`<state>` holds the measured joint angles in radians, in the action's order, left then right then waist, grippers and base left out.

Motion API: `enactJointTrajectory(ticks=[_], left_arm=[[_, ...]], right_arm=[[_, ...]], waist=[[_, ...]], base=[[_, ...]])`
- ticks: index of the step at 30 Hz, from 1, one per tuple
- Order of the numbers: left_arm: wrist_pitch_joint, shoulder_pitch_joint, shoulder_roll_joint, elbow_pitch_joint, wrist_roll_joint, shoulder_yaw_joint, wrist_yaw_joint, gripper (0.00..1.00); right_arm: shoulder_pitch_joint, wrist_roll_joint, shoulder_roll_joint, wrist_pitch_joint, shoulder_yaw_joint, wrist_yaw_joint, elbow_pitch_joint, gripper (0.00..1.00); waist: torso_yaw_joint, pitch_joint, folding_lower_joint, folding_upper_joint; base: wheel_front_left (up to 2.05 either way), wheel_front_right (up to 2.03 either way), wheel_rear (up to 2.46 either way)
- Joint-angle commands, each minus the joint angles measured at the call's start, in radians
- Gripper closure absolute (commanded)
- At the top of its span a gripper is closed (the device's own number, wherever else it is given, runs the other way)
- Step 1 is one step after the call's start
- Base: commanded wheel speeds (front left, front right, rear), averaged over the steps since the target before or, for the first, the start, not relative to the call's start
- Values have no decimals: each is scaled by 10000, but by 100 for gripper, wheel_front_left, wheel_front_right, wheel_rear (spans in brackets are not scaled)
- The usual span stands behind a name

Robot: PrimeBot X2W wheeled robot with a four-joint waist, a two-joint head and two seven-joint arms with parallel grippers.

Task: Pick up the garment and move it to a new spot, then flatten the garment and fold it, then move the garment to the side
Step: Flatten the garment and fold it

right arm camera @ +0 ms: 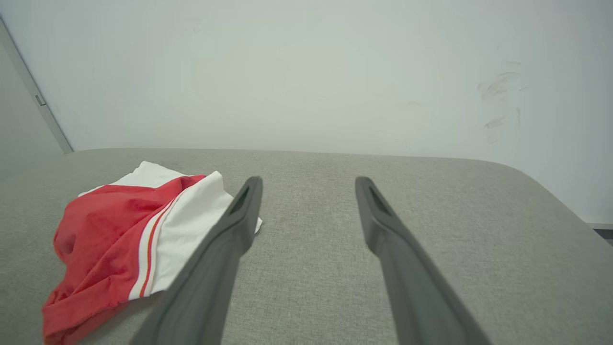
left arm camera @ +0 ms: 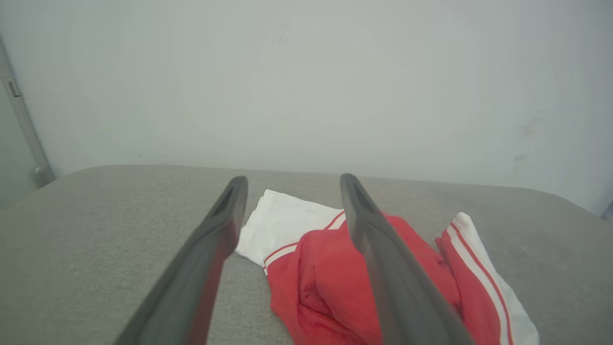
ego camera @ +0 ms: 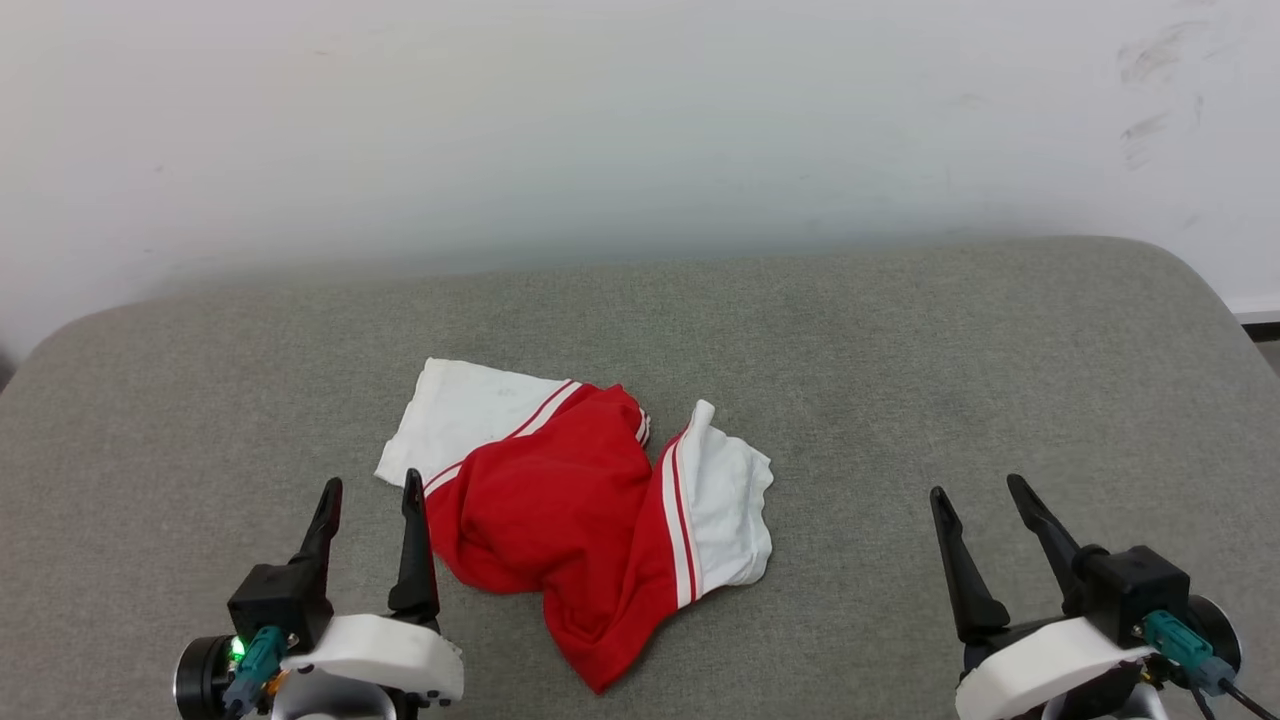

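The garment (ego camera: 560,500) lies crumpled on the grey cushioned surface (ego camera: 900,380), bright red in the middle with a white striped panel at each end. My left gripper (ego camera: 370,490) stands open at the lower left, its right finger just beside the garment's left edge. In the left wrist view the garment (left arm camera: 325,268) lies below and between the open left gripper (left arm camera: 292,184). My right gripper (ego camera: 980,492) is open at the lower right, well apart from the cloth. From the right wrist the garment (right arm camera: 119,239) sits left of the open right gripper (right arm camera: 309,184).
A pale wall (ego camera: 640,120) rises directly behind the cushioned surface. The surface has rounded corners at the far left and far right (ego camera: 1190,270). Bare grey fabric stretches to the right of the garment.
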<state>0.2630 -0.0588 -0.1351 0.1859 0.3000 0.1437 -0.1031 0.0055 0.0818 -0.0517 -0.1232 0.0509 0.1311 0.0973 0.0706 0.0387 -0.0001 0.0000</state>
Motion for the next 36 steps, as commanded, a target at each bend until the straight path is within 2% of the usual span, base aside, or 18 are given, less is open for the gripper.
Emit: enactJointTrajectory(ticks=[1, 9, 13, 18, 22, 26, 29, 36], left_arm=[[24, 125, -20, -57, -80, -67, 45, 0], [25, 219, 229, -195, -251, -403, 231, 0], [25, 19, 349, -195, -343, -473, 307, 0], [26, -272, 475, -304, -472, -491, 376, 0], [24, -613, 580, -353, -610, -433, 422, 0], [24, -951, 667, -356, -691, -395, 457, 0], [24, -1128, 721, -352, -717, -377, 475, 0], [25, -1318, 814, -366, -760, -328, 475, 0]], right_arm=[[162, 53, 19, -8, 11, -5, -35, 0], [117, 703, 19, 607, -158, -5, 311, 0], [-478, 1137, 20, 1791, -425, -7, 1007, 0], [-1965, 1558, 21, 3597, -476, -5, 1917, 0], [-3326, 1746, -6, 4985, 252, -5, 2469, 0], [-4414, 2343, -271, 6081, 1517, -7, 2871, 0], [-4982, 2795, -489, 6828, 2314, -7, 3270, 0], [-5579, 3163, -969, 8165, 3454, -5, 4564, 0]], waist=[[1, 3, 1, 0], [-49, -94, 1, 0], [-130, -303, 1, 0], [-356, -912, 1, 0], [-607, -1515, 1, 0], [-878, -2036, 1, 0], [-1041, -2309, 1, 0], [-1257, -2661, 1, 0]], base=[[0, 0, 0], [0, 0, 0], [0, 0, 0], [0, 0, 0], [0, 0, 0], [0, 0, 0], [0, 0, 0], [0, 0, 0]])
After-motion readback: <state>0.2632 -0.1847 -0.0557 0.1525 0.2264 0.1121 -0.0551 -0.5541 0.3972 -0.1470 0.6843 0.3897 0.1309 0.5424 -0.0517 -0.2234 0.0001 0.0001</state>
